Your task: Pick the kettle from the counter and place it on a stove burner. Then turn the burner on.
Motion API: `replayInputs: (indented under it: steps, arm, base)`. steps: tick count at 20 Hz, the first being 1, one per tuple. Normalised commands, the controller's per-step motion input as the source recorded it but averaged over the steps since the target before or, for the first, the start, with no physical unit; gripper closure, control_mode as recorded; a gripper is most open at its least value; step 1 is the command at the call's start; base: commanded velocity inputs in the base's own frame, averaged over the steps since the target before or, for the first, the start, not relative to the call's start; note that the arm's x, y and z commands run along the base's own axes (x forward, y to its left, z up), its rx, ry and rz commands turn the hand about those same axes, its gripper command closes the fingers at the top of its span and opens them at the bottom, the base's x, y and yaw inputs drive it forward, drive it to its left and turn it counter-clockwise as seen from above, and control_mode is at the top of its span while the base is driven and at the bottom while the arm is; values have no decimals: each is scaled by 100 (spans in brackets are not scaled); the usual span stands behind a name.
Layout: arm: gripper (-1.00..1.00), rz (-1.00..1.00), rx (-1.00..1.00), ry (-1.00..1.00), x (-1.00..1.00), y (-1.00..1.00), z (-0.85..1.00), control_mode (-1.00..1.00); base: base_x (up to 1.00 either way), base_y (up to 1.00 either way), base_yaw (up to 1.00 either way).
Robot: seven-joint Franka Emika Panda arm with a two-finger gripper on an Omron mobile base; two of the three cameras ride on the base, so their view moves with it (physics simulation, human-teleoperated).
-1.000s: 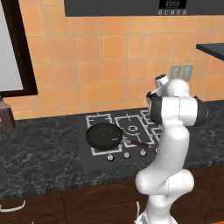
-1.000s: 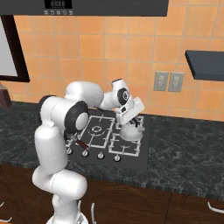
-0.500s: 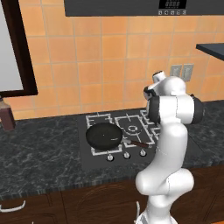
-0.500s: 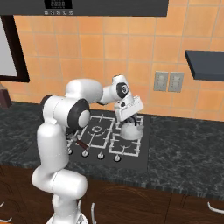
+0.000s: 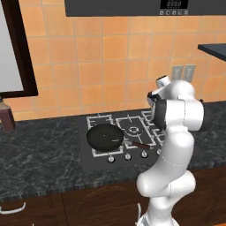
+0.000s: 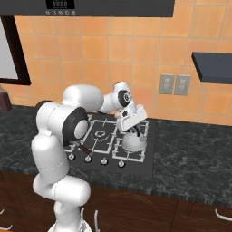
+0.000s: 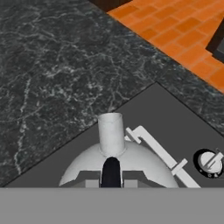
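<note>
One kettle [image 6: 134, 141], centre of your right base view, over the cooktop's [image 6: 152, 149] right-hand grate, spout toward the counter [image 7: 48, 65] in the hand view. One gripper [image 6: 132, 124] directly above it, pinched shut on the kettle's handle. One pan [image 5: 104, 136], centre-left of your left base view. Five knobs along the cooktop's front edge. Two wall outlets [image 6: 175, 84] at upper right. The arm blocks part of the cooktop.

The dark stone table [image 5: 39, 154] has a black stove [image 6: 149, 156] set in it. A black pan [image 5: 105, 136] and a small silver kettle [image 6: 134, 142] sit on the stove. A brown bottle [image 5: 6, 115] stands at the table's far left.
</note>
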Motion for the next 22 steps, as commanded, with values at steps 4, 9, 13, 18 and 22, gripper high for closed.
replayInputs:
  steps: [4, 9, 13, 18, 22]
  arm:
    - [100, -3, 0, -1, 12, 0, 0, -100]
    - [100, -11, -1, -15, 22, 1, 0, -100]
    - [100, -2, 0, -1, 4, 2, 0, -100]
    - [100, -9, -1, -4, 6, 42, -1, -100]
    - [100, 0, 0, 0, 0, 0, 0, -100]
  base:
    - [0, 0, 0]
    - [0, 0, 0]
    - [0, 0, 0]
    - [0, 0, 0]
    - [0, 0, 0]
